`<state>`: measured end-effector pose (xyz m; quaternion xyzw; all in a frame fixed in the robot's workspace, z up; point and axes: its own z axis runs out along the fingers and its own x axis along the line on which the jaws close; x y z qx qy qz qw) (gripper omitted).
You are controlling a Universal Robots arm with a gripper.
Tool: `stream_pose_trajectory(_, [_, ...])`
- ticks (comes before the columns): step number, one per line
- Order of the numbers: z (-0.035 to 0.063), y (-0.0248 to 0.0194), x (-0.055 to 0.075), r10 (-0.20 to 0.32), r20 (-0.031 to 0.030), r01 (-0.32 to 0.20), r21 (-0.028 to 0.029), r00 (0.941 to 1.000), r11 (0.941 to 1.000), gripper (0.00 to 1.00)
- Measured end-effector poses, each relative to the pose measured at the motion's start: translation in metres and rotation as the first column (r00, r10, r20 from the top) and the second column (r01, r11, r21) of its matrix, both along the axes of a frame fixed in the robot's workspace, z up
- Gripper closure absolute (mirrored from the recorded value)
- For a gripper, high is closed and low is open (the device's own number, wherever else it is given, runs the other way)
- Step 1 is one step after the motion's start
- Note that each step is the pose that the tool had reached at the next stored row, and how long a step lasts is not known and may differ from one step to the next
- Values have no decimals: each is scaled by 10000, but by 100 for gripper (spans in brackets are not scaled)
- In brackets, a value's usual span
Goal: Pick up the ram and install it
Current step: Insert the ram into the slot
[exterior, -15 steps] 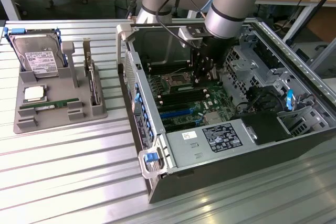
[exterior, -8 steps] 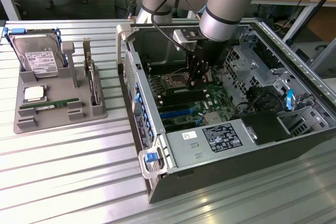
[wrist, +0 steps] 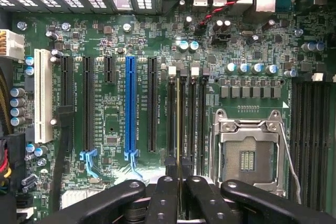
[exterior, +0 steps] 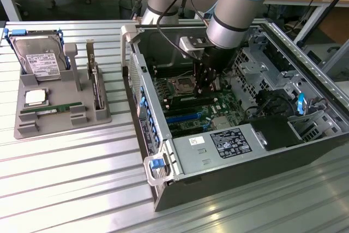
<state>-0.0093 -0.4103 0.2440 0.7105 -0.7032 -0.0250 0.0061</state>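
My gripper [exterior: 204, 87] is down inside the open computer case [exterior: 218, 107], over the green motherboard [exterior: 191, 110]. In the wrist view the gripper [wrist: 178, 167] is shut on a thin ram [wrist: 178, 124], which I see edge-on as a narrow line between the two black fingertips [wrist: 169, 169]. The ram stands upright along the black memory slots [wrist: 171, 114] beside the processor socket [wrist: 247, 156]. I cannot tell whether it is seated in a slot. A second green ram stick [exterior: 52, 110] with a white sticker stands on its long edge in the grey tray [exterior: 60, 121].
The tray at the exterior view's left also holds a hard drive [exterior: 35, 58], a square silver processor chip [exterior: 35, 97] and an upright card [exterior: 95, 83]. The case walls, drive cage [exterior: 262, 64] and power supply [exterior: 218, 145] close in around the gripper.
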Motion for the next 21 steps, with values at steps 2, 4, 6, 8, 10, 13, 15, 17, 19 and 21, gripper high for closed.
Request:
stream_pose_trajectory(2, [-14,-4,-2,-10,-1,10,-36,10000,10000,87])
stream_pose_trajectory(4, [-29,-4,-2,-32,0,32,-46,10000,10000,87])
stream_pose_trajectory(6, [-42,-4,-2,-103,0,103,-54,9999,9999,87])
stream_pose_trajectory(8, [-55,-7,-3,-113,0,113,-61,9999,9999,87])
stream_pose_trajectory(10, [-72,-11,-5,-113,0,113,-66,9999,9999,87])
stream_pose_trajectory(13, [-92,-11,-12,-113,0,113,-67,9999,9999,87])
stream_pose_trajectory(15, [-101,-11,-33,-113,1,113,-65,9999,9999,87])
stream_pose_trajectory(17, [-100,-12,-69,-112,7,112,-68,9999,9999,87])
stream_pose_trajectory(19, [-102,-22,-73,-115,5,115,-76,9999,9999,87])
stream_pose_trajectory(21, [-105,-47,-73,-122,7,122,-98,9999,9999,87])
